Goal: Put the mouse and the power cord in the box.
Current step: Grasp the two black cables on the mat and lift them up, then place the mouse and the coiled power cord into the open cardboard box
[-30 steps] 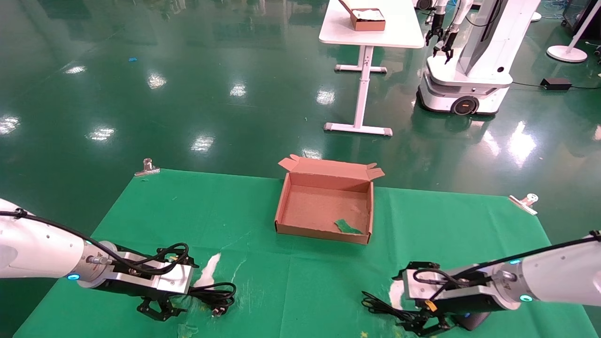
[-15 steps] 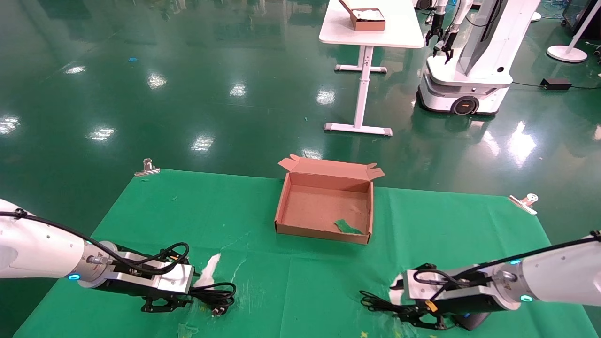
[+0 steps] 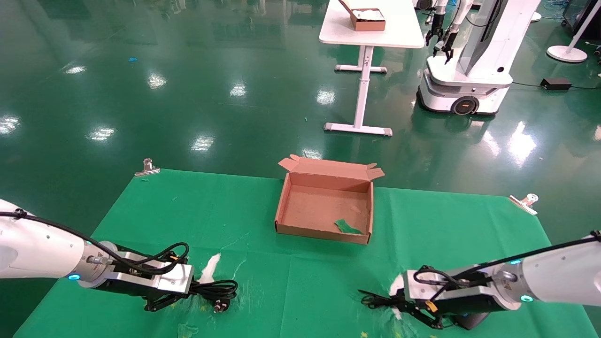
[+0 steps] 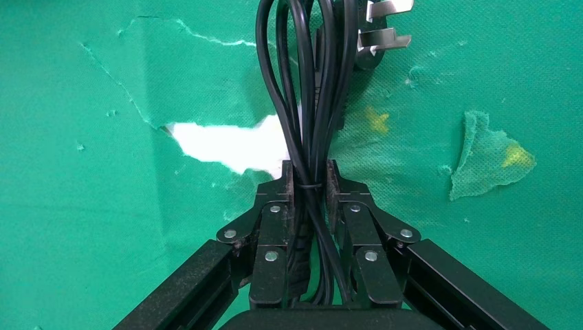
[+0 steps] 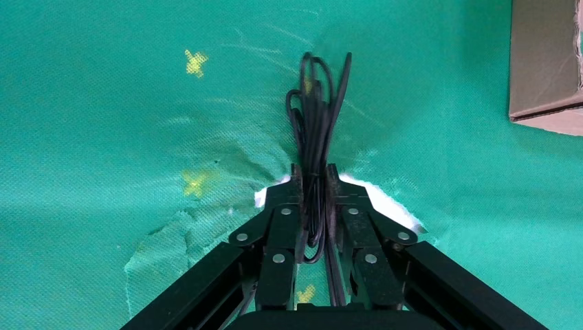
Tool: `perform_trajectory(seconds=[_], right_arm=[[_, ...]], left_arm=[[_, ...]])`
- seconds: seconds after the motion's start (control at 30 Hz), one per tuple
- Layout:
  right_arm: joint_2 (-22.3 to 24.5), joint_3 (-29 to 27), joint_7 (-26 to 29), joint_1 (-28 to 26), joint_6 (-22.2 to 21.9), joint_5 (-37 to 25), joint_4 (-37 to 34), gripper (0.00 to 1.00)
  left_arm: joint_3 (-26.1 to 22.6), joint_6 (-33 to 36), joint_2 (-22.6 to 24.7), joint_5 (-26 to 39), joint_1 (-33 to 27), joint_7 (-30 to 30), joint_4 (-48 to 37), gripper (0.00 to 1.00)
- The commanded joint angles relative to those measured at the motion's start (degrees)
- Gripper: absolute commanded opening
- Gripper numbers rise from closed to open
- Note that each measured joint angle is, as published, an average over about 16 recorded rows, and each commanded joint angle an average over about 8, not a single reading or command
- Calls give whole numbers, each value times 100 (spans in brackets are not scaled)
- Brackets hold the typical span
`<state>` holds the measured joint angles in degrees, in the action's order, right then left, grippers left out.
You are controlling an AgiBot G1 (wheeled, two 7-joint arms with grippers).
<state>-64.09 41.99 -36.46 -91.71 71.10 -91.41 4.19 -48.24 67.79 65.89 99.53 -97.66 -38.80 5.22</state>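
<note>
The power cord is a thick black coiled bundle lying on the green cloth at the front left. Its pronged plug points sideways from the bundle. My left gripper is shut on the bundle at its tie. At the front right my right gripper is shut on the mouse's thin coiled cable. The mouse body is a dark shape mostly hidden under that gripper. The open salmon-brown box stands at the cloth's middle, beyond and between both grippers.
A green cloth scrap lies inside the box. Tears in the cloth show white by both grippers. Metal clips pin the far corners. A white table and another robot stand beyond.
Both grippers stood open a second ago and have now shut, the left on the power cord bundle, the right on the mouse's cable.
</note>
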Motion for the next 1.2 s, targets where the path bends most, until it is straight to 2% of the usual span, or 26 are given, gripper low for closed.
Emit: perform_trajectory(seconds=[0.03,0.33,0.63,0.8,0.9,1.03,1.2], right_arm=[[0,1,0,1,0,-1,1,0],[163,-159,37,-70,166,231,-2,0],[1107,-811,201,-378,704,1163,27,0],[1360,-872,402,-801,711,1227,368,0],[1215,-887,571,-1013,594,1242,608,0],[740,-923,680,-1126,315,1302,786,0],[-45,-976,490,-1068,-431,1368,597,0]], left_arm=[[-1,-1,1,2,1,-2,2,0],[133,327,-160,-200,-108,160,-127,0],[776,1475,-730,-1138,-580,794,-597,0],[1165,1583,-658,-1696,-804,1327,-913,0],[1300,1391,-376,-1891,-948,1523,-960,0],[1423,876,138,-2074,-1113,1658,-912,0],[1546,56,718,-2266,-1267,1728,-783,0]])
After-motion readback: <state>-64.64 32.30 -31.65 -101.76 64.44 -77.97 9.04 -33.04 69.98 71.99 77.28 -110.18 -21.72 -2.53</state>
